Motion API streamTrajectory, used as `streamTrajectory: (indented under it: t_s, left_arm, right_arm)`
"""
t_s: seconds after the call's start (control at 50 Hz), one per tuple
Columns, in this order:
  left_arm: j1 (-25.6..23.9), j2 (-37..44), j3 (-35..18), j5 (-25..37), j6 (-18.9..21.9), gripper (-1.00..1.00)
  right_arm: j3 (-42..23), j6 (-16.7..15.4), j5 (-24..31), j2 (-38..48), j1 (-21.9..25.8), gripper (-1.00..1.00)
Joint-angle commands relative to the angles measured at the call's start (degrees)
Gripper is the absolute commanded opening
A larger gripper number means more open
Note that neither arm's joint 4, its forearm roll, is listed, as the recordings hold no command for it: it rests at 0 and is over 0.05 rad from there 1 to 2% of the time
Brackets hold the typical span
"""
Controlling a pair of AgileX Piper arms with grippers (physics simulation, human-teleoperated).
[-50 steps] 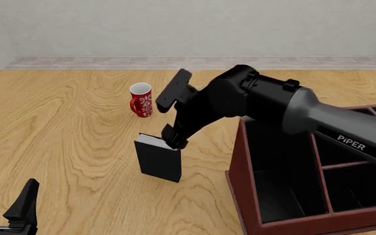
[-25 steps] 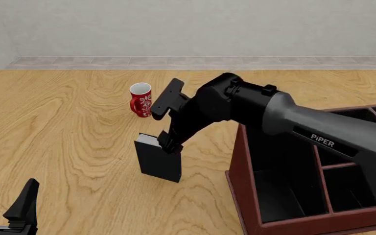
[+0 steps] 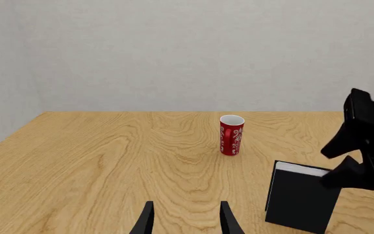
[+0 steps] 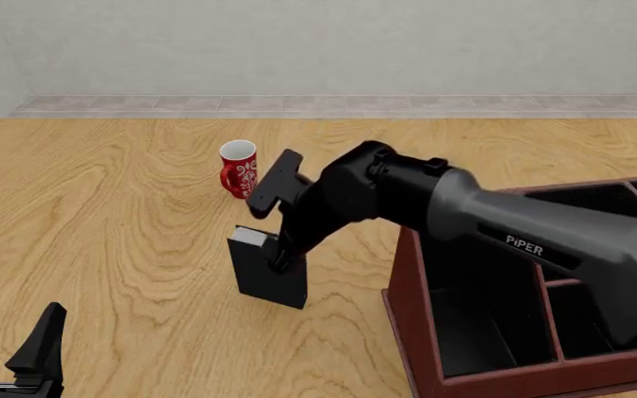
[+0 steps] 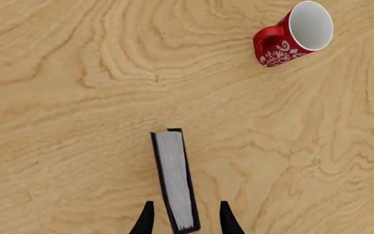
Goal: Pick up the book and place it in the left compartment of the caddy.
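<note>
Our right end effector [image 5: 183, 219] has dropped lower since a second ago, open fingers now straddling the upright book [image 4: 268, 269] on the counter [image 4: 109, 232], unclenched; grasp imminent. Left end effector [image 4: 9, 352] idles released. Caddy [image 4: 496, 332] right; mug [image 4: 238, 168] beyond.

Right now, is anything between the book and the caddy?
Only bare tabletop on the table between book and caddy in the front view; the right arm crosses above.

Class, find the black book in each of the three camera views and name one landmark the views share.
Left wrist view: book stands upright, lower right.
Front view: book upright, centre-left, under the right gripper.
Right wrist view: its page edge seen from above, bottom centre.
Shared landmark: red mug.
</note>
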Motion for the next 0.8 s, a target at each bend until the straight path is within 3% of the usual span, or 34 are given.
streamTrajectory:
  t_s: [0.02, 0.8]
  left_arm:
    - [0.0, 0.0, 0.0, 0.0, 0.0, 1.00]
    - [0.0, 0.0, 0.0, 0.0, 0.0, 1.00]
  right_arm:
    - [1.0, 0.6, -0.9, 0.4, 0.7, 1.00]
    - [3.9, 1.3, -4.6, 3.5, 0.2, 1.00]
